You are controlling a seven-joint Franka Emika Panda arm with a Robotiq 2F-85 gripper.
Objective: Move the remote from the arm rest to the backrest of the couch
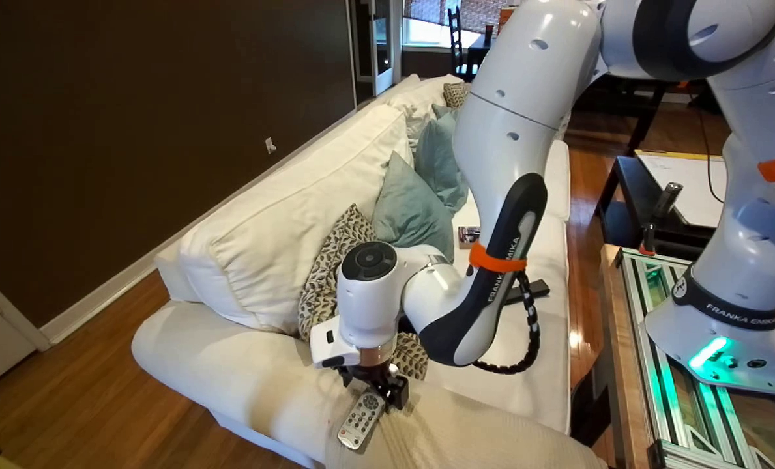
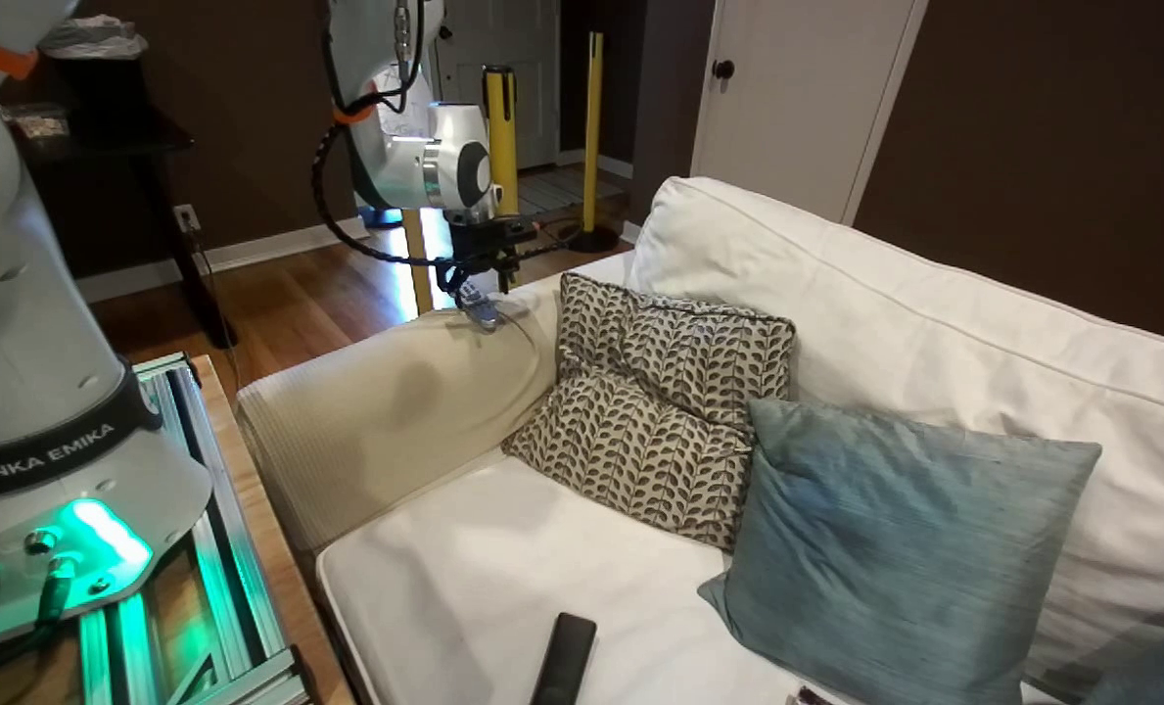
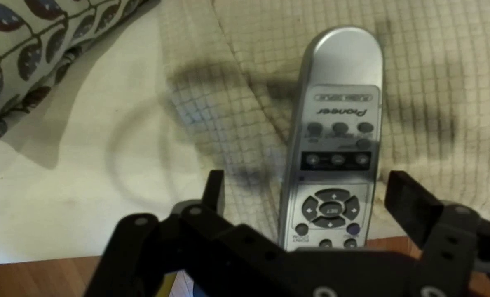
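The pincer (image 3: 312, 192) is spread wide; the wrist view shows the remote (image 3: 336, 138) in its gap, not pinched. It lies on the arm rest (image 1: 231, 361). Reaching looks nearly done; I think the pinch, lift and trip to the backrest (image 1: 302, 208) are left.

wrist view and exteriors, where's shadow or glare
Wrist view: soft shadows on the arm rest either side of the remote, whose silver end gleams; in an exterior view, bright glint on the floor; in both exterior views, green glow from the base light.
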